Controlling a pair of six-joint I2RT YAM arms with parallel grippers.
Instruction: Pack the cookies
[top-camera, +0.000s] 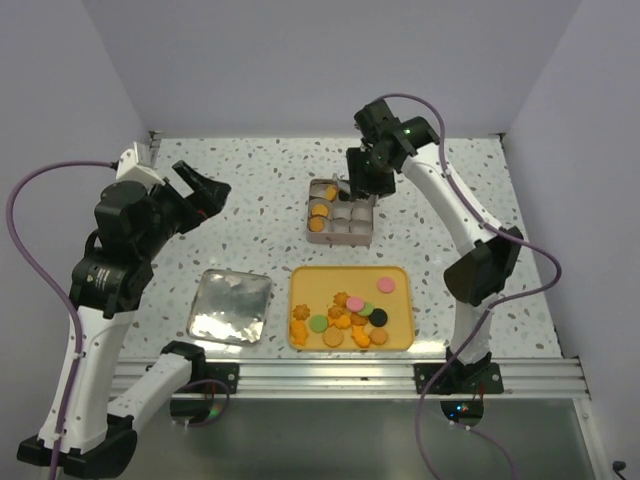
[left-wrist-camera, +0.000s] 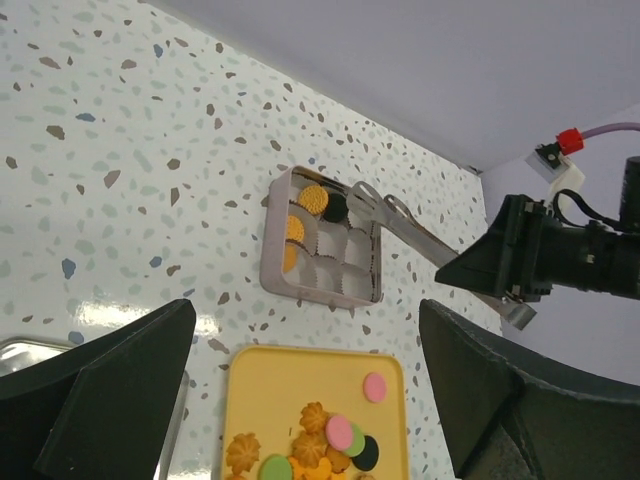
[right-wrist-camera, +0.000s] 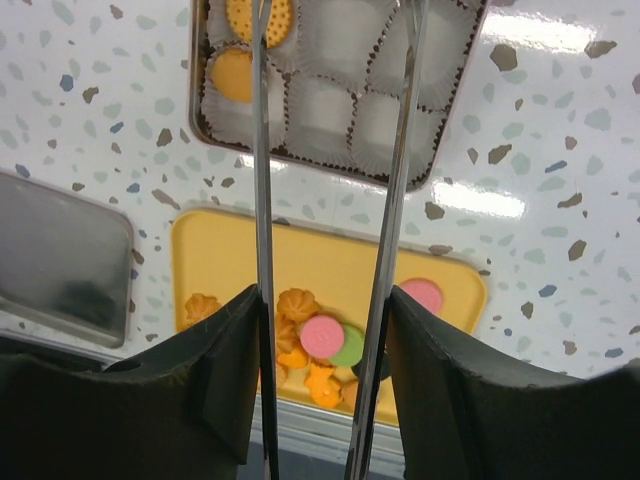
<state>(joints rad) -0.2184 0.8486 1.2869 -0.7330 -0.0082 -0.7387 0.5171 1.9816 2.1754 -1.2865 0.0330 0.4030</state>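
Observation:
The cookies (top-camera: 345, 318) lie heaped on a yellow tray (top-camera: 300, 280): orange flower shapes plus pink, green and black discs. A tin box (top-camera: 340, 215) with paper cups holds orange cookies (left-wrist-camera: 293, 230) in its left cups and a black disc (left-wrist-camera: 334, 207) in a back cup. My right gripper (top-camera: 362, 175) is shut on metal tongs (left-wrist-camera: 400, 225) above the box. The tongs' arms (right-wrist-camera: 262, 200) stand apart, their tips by the black disc. My left gripper (top-camera: 205, 190) is open and empty, raised over the table's left side.
A silver tin lid (top-camera: 232, 305) lies left of the yellow tray, near the front edge. An aluminium rail (top-camera: 350, 378) runs along the table front. White walls close in the back and sides.

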